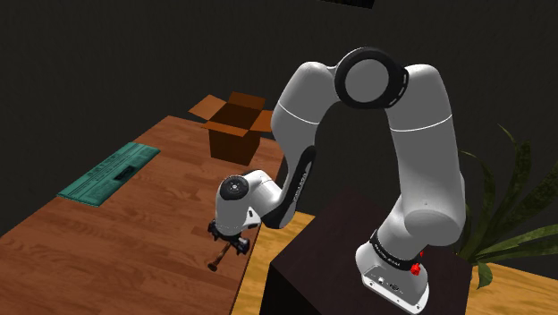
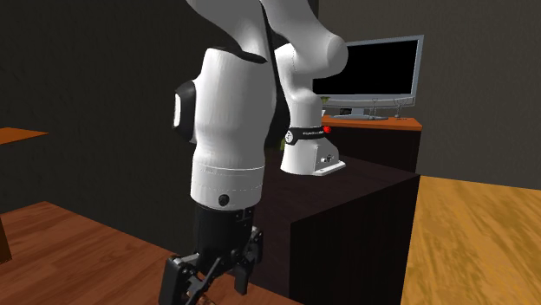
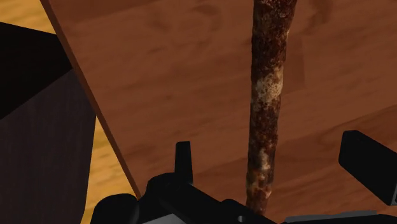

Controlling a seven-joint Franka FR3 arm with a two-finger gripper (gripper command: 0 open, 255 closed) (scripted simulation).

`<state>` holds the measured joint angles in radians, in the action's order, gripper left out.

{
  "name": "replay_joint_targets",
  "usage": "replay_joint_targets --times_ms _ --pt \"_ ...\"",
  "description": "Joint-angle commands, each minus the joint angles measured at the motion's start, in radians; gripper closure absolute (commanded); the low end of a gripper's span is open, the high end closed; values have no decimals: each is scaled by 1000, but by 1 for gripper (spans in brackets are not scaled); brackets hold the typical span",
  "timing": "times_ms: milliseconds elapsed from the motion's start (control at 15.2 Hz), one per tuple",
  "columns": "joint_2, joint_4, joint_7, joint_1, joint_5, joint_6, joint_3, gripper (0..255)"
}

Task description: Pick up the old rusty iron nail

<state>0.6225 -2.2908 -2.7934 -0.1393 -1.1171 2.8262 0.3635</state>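
**Nail lies in the gap of the open gripper, shank square to the closing line**

The gripper (image 3: 267, 151) is open. In the wrist view its two black fingers (image 3: 183, 159) stand well apart and neither touches the nail (image 3: 268, 89). The nail runs straight through the gap, roughly midway between them, so nothing is held yet. Its long axis leads away from the gripper and lies about square to the line from one finger to the other. The next move turns on that relation: closing would, I judge, pinch the shank across its width and not end to end.

In the shoulder view the gripper (image 1: 228, 234) is low over the table (image 1: 134, 242), close to the edge beside the stand (image 1: 331, 259). The nail (image 1: 217, 259) pokes out from under it toward that view's lower left. Its far end is on or just above the wood, and I cannot tell whether it lies flat. The second exterior view shows the gripper (image 2: 212, 275) down at the table top with its fingers spread.

No sideways shift looks needed, since the fingers straddle the shank. By my reading, what remains is to close and then lift. The shank is thin, round and rough with rust, so it could roll or pivot if one finger meets it first, and the table edge is near.
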Motion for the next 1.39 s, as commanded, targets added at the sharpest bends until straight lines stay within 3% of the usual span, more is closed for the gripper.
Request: replay_joint_targets --times_ms 0,594,1320 --pt "7 5 -5 -4 -6 2 -5 255" --pt "7 6 -3 -3 -5 2 -5 255" --pt "-148 -80 158 116 183 -64 143 255"
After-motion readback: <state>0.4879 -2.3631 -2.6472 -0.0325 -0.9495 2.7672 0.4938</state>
